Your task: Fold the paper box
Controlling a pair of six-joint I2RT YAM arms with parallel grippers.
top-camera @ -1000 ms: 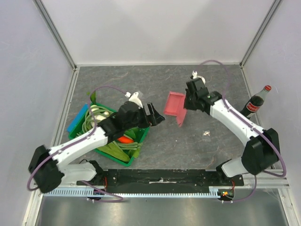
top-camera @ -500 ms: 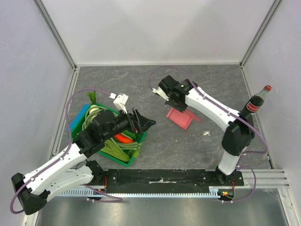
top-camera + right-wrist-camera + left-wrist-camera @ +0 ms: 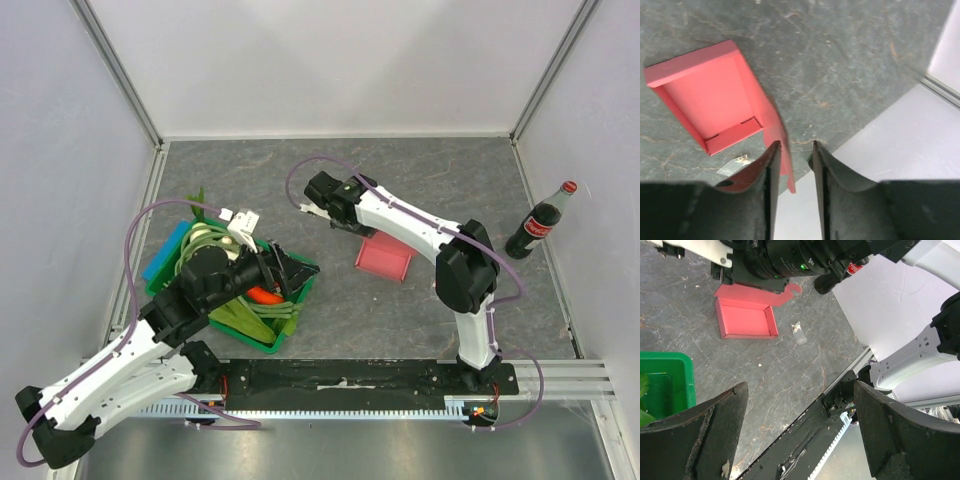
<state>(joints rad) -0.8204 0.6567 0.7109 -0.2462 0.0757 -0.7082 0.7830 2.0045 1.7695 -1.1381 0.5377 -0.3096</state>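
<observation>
Paper box [image 3: 385,259]: lying flat on the table [image 3: 250,170], right of the green crate [image 3: 275,345], opening upward, long side running roughly left-right.
Flap [image 3: 776,127]: reaching toward the right gripper [image 3: 795,146]; contact unclear.
Right gripper: jaws standing slightly parted.
Left gripper [image 3: 800,385]: gaping wide over the crate.
Change: box no longer standing on edge between pinched right jaws.

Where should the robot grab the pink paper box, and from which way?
Take the paper box by one thin upright side wall, or by the loose flap sticking out past its corner. Come down from above, one finger inside and one outside. It lies flat with its open side up, so the bottom probably gives nothing to pinch.
</observation>
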